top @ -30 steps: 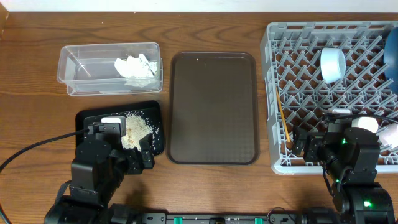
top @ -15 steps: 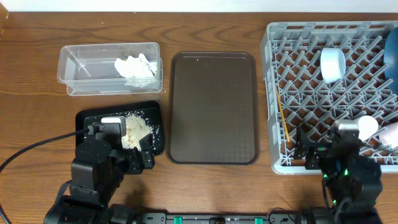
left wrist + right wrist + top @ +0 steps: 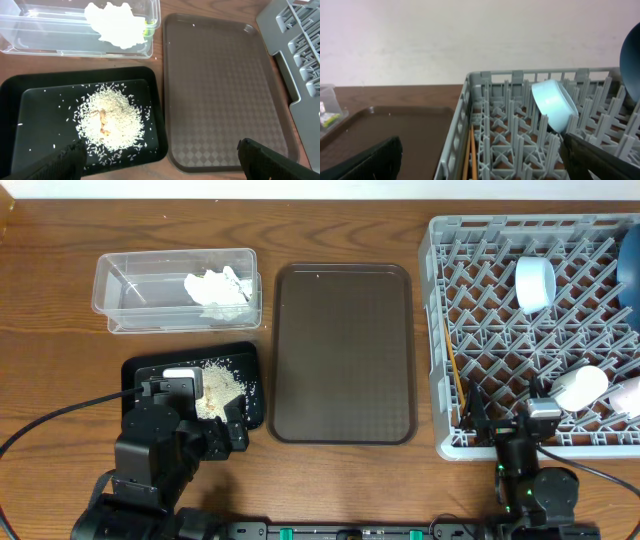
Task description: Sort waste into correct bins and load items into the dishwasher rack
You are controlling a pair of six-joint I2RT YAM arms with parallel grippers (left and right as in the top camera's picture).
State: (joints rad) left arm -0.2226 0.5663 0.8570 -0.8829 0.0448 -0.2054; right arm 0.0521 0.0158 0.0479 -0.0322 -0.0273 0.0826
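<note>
Backing off toward six o'clock, the right gripper [image 3: 480,150] is still at the dishwasher rack [image 3: 436,330], fingers apart and empty; loading looks done.

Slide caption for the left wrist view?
Rice pile in black tray, tissue in clear tub, brown serving tray beside.
</note>
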